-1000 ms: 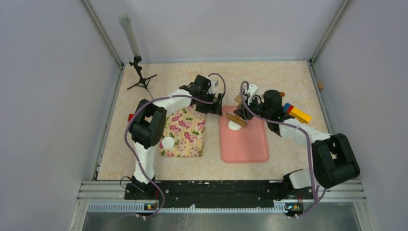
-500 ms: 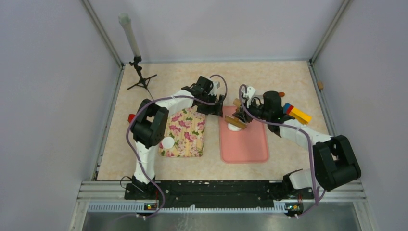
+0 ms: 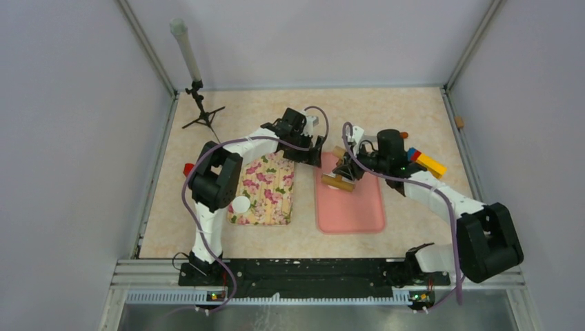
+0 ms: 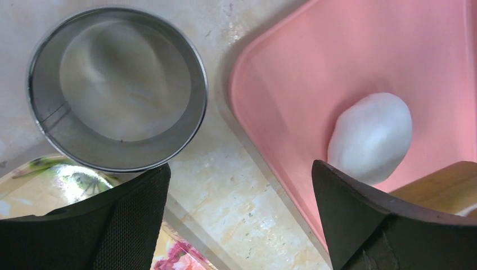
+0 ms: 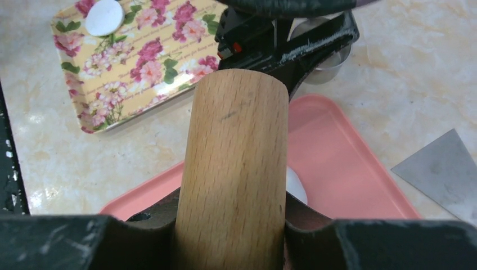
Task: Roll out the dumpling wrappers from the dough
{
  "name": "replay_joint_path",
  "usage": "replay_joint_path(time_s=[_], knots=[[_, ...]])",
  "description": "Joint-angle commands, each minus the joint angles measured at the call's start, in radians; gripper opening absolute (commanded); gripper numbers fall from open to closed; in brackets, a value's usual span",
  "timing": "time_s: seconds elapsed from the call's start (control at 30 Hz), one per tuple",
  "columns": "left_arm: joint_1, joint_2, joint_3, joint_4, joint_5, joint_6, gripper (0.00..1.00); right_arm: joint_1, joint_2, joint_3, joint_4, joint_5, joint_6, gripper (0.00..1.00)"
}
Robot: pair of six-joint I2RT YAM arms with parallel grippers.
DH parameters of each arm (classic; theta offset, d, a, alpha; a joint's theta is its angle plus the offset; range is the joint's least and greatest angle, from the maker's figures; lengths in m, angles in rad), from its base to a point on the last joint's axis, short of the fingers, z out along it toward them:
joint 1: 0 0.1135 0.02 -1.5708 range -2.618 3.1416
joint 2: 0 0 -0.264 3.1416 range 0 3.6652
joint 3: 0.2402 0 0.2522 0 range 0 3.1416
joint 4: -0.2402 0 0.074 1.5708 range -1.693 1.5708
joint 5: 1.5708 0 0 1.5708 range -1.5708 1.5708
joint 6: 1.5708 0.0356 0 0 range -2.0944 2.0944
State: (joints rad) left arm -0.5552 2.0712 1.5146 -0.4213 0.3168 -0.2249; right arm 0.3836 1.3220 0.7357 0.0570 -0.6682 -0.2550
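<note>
The dough (image 4: 371, 136) is a soft white lump on the far left part of the pink board (image 3: 359, 207). My right gripper (image 3: 343, 176) is shut on a wooden rolling pin (image 5: 233, 163) that lies over the dough, so only a white edge (image 5: 296, 185) shows beside it. My left gripper (image 3: 312, 149) is open and empty, hovering over the board's far left corner next to the metal ring cutter (image 4: 117, 87). One dumpling wrapper (image 3: 241, 204), a small white disc, lies on the floral tray (image 3: 269, 186); it also shows in the right wrist view (image 5: 104, 17).
A metal scraper (image 5: 444, 169) lies on the table beside the board. Coloured blocks (image 3: 425, 163) sit behind my right arm. A black tripod with a white tube (image 3: 196, 103) stands at the back left. Walls enclose three sides.
My right gripper has brought the rolling pin nearer over the dough, covering more of it. My left gripper has hardly moved.
</note>
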Motion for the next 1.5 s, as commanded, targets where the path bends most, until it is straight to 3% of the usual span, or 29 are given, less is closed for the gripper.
replay_joint_path(time_s=[0.0, 0.33, 0.8, 1.0, 1.17, 1.33, 1.47], knots=[[-0.002, -0.050, 0.009, 0.048, 0.081, 0.054, 0.95, -0.007, -0.105, 0.075, 0.012, -0.061, -0.030, 0.00], [-0.004, -0.040, -0.007, 0.054, 0.116, 0.076, 0.96, -0.027, -0.009, -0.044, 0.171, 0.019, -0.053, 0.00], [0.013, -0.081, -0.074, 0.102, 0.194, 0.123, 0.96, -0.027, 0.030, -0.061, 0.039, -0.010, -0.155, 0.00], [0.040, -0.064, -0.077, 0.121, 0.227, 0.101, 0.95, -0.038, -0.060, -0.035, 0.033, -0.039, -0.107, 0.00], [0.084, -0.083, -0.089, 0.112, 0.251, 0.085, 0.94, -0.055, -0.194, -0.057, 0.204, -0.002, -0.004, 0.00], [0.136, -0.109, -0.090, 0.112, 0.285, 0.080, 0.94, -0.058, -0.093, -0.050, 0.252, 0.011, 0.002, 0.00], [0.150, -0.130, -0.117, 0.156, 0.350, 0.050, 0.93, -0.035, 0.011, -0.034, 0.198, 0.025, -0.015, 0.00]])
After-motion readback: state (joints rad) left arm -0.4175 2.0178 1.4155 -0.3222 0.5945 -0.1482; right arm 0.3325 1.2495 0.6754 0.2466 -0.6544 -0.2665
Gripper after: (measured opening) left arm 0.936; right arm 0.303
